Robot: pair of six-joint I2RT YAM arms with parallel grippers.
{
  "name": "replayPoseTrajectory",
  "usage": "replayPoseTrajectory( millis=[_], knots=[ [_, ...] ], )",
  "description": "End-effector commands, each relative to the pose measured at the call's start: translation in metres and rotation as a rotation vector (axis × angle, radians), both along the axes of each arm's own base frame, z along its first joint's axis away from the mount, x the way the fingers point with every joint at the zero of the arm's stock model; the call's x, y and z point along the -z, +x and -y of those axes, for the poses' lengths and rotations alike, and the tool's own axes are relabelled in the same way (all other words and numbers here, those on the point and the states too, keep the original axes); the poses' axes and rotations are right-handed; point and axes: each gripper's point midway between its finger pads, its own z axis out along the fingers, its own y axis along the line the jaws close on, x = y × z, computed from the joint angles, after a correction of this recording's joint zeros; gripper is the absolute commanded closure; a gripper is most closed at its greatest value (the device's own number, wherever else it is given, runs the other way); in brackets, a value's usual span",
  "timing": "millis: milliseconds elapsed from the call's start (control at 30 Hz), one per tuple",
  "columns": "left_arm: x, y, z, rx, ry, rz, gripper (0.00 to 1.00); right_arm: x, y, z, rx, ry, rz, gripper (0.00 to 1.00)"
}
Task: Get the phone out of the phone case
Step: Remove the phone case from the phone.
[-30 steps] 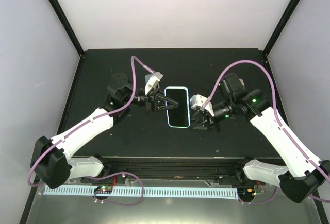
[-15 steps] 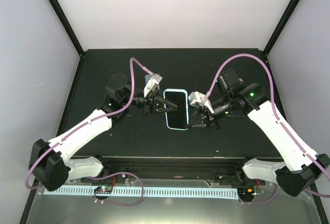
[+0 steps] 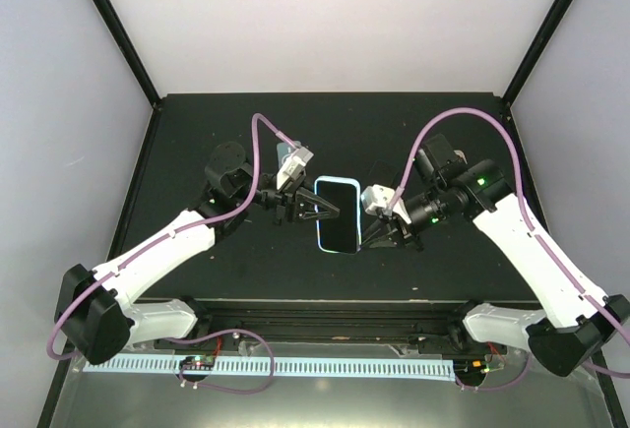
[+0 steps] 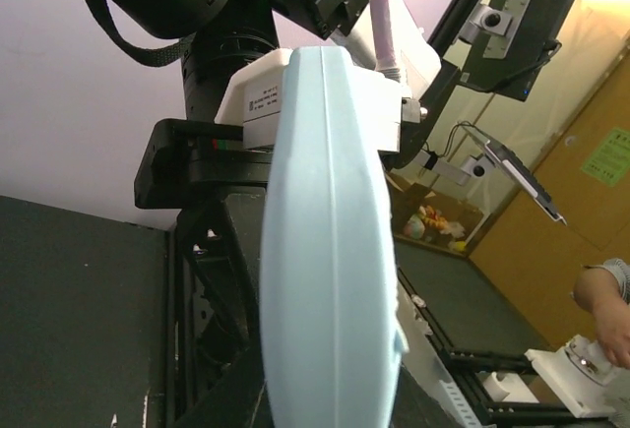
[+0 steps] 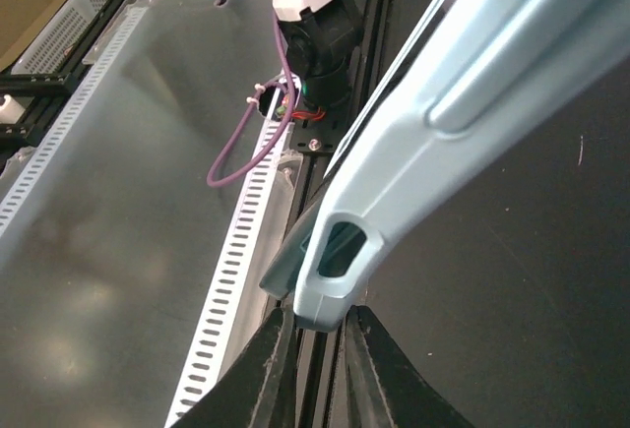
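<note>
Phone case (image 3: 341,236) clamped in left tool (image 3: 325,211), right tool (image 5: 317,337) pinching corner

Legible text: none in any view.
White sticker (image 4: 264,93): on the white housing (image 4: 384,103) behind the phone case (image 4: 330,251), left wrist view; a few lines of tiny dark print, too small to read.
Green sign (image 4: 608,157): on the orange wall (image 4: 551,221) at far right, left wrist view; pale characters, blurred, unreadable.
Top and right wrist views: nothing legible.

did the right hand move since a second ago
No, the right hand stayed about where it was, at the case's right edge.
</note>
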Motion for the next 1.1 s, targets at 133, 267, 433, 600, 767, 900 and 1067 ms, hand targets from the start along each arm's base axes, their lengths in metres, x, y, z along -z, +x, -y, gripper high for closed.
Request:
replayPoseTrajectory(
  millis=[133, 267, 433, 600, 767, 900, 1067],
  knots=[
    [-0.024, -0.037, -0.009, 0.127, -0.061, 0.112, 0.98, 0.006, 0.034, -0.006, 0.072, -0.06, 0.076, 0.87],
    [-0.025, -0.037, -0.009, 0.122, -0.062, 0.112, 0.98, -0.002, 0.048, -0.012, 0.172, -0.007, 0.094, 0.87],
    [-0.027, -0.038, -0.01, 0.121, -0.068, 0.121, 0.98, -0.021, 0.081, -0.01, 0.396, 0.07, 0.192, 0.77],
    [-0.028, -0.04, -0.011, 0.121, -0.072, 0.125, 0.98, -0.041, 0.103, -0.006, 0.545, 0.125, 0.244, 0.73],
    [-0.027, -0.038, -0.01, 0.115, -0.069, 0.118, 0.98, -0.059, 0.109, -0.01, 0.572, 0.164, 0.212, 0.67],
    [-0.025, -0.035, -0.008, 0.107, -0.064, 0.11, 0.99, -0.075, 0.108, -0.017, 0.553, 0.203, 0.174, 0.64],
    [-0.019, -0.027, -0.003, 0.074, -0.048, 0.09, 0.99, -0.095, 0.094, -0.025, 0.471, 0.266, 0.131, 0.58]
  ],
)
